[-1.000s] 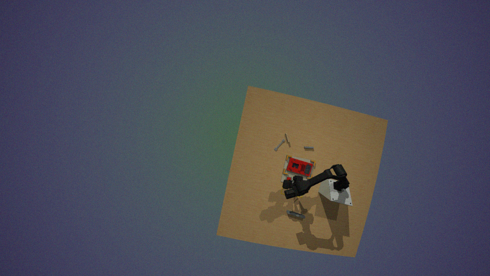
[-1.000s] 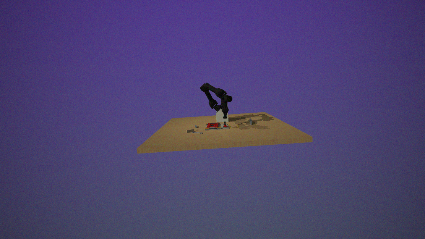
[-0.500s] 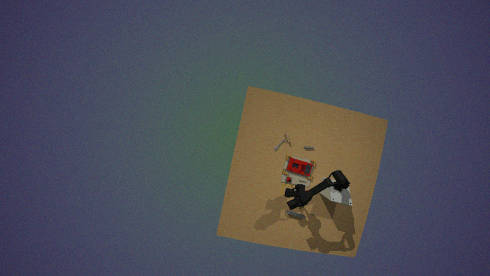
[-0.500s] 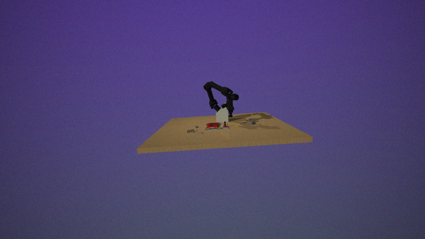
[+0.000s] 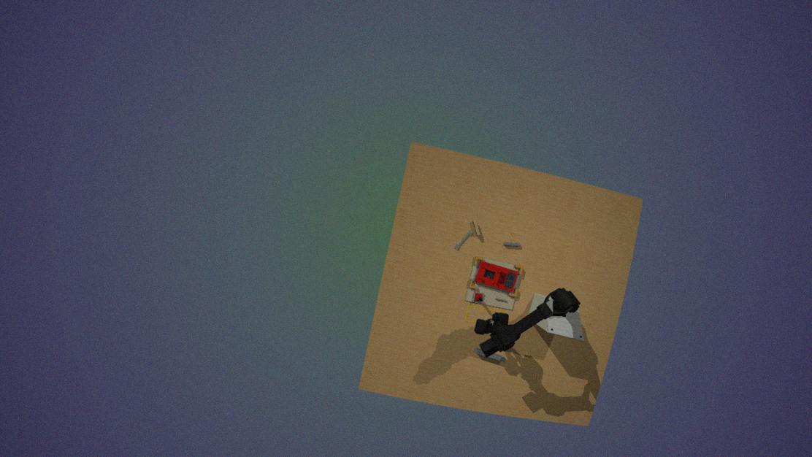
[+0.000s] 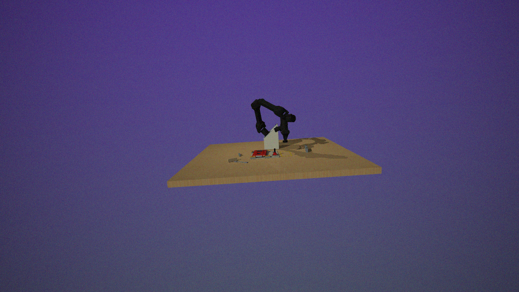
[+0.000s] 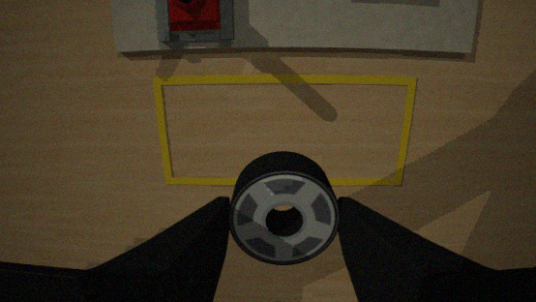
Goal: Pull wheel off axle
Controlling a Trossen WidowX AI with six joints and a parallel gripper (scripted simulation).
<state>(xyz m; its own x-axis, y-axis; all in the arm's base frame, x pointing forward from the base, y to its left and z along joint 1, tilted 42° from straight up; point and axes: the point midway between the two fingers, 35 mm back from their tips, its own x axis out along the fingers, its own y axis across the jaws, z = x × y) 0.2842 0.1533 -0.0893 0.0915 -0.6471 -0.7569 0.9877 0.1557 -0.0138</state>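
While only one wheel [image 7: 283,219] shows anywhere, it is plain to see in the wrist view: a black tyre with a grey spoked hub and a round hole in the middle, clamped between the two dark fingers of the gripper [image 7: 283,227], one finger against each side of the tyre. It hangs over the near yellow line of the single marked area [image 7: 405,126], a yellow-outlined rectangle on the wooden table [image 5: 511,187]; whether it touches the table cannot be told. Beyond the rectangle lies one grey base plate [image 7: 339,24] carrying one red block in a grey frame [image 7: 195,16]. From above, the same plate holds one larger red fixture [image 5: 496,276] with orange corner brackets. Four small grey or tan loose parts lie on the table: two together [image 5: 469,233] and one [image 5: 512,244] on the far side of the fixture, and one [image 5: 489,355] beside the forearm. One black arm [image 6: 272,108] rises from a white mount [image 6: 271,139], bends sharply at the elbow and points its wrist straight down toward the table, just beside the base plate.
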